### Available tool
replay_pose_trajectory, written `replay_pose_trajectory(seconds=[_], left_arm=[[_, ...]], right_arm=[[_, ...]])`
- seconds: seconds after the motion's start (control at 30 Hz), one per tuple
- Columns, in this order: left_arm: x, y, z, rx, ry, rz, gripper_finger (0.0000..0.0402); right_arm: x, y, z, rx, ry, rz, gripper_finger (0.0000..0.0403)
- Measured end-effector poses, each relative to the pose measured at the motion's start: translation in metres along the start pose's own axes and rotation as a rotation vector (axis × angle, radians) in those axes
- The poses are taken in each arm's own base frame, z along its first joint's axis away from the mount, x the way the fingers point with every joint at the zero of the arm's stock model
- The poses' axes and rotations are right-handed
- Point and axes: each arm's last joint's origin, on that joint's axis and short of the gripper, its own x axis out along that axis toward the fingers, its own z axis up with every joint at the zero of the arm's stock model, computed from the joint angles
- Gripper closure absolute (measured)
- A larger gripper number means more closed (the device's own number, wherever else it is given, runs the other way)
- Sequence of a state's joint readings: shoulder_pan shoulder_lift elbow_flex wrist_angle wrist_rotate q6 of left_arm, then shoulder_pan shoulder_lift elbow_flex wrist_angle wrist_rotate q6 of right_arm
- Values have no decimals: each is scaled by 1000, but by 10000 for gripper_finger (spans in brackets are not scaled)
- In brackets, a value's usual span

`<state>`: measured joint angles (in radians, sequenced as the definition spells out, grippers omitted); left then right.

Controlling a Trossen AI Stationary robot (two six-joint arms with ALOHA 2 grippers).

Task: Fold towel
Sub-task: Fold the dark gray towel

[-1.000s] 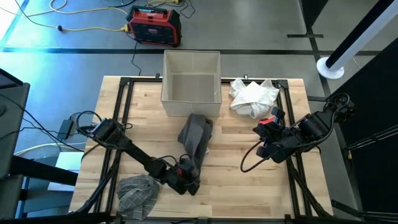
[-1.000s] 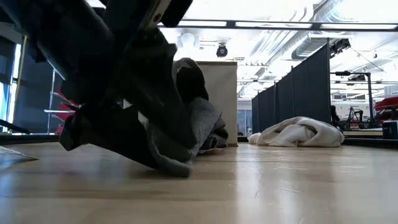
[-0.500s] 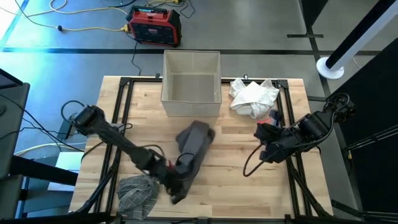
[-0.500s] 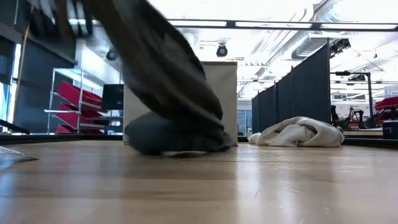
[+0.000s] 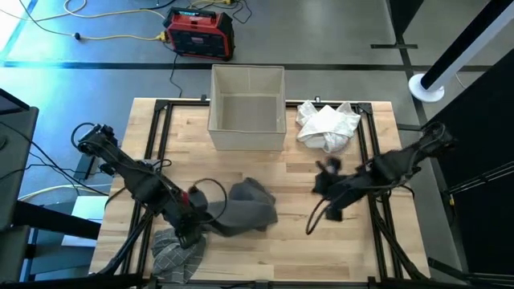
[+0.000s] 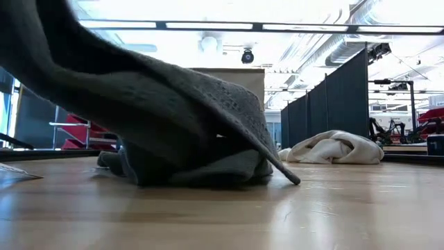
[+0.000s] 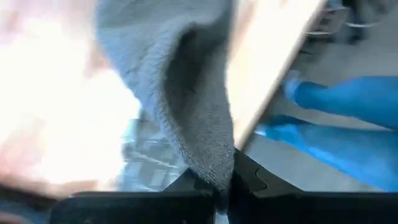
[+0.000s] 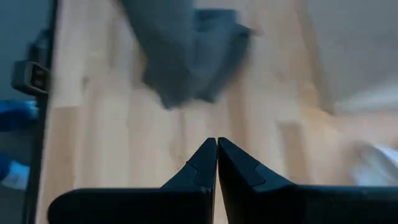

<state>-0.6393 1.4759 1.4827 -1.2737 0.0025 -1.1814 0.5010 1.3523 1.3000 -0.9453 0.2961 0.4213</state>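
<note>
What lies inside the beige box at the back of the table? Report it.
Nothing visible: the box shows a bare floor in the high view. The low view shows only its outer wall, partly covered by the gray towel.

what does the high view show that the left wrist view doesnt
Only the high view: the whole table, the bin, the white cloth, the right gripper over the table's right half, and the red case on the floor.

Only the left wrist view: the left gripper shut on a corner of the grey towel.

Both: the grey towel and the checked cloth at the table's near left edge.
</note>
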Motion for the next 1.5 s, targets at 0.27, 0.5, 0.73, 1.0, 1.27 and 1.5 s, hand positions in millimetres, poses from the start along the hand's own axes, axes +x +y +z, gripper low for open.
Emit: replay_pose_trajectory(seconds=[0.27, 0.5, 0.73, 1.0, 1.27, 1.5], left_arm=[[27, 25, 13, -1, 4, 187, 401], [56, 38, 9, -12, 122, 200, 401], [68, 40, 4, 6, 170, 174, 401], [67, 37, 3, 10, 158, 153, 401], [67, 37, 2, 34, 126, 171, 402], [53, 34, 5, 95, 64, 158, 402]], right_arm=[[104, 8, -34, -3, -220, 74, 387], [167, 23, -51, -20, -143, 79, 302], [214, 38, -53, -91, -84, 53, 235], [239, 43, -45, -96, -85, -29, 246], [235, 32, -45, 36, 10, -24, 390], [159, 32, -22, 66, -8, -85, 395]])
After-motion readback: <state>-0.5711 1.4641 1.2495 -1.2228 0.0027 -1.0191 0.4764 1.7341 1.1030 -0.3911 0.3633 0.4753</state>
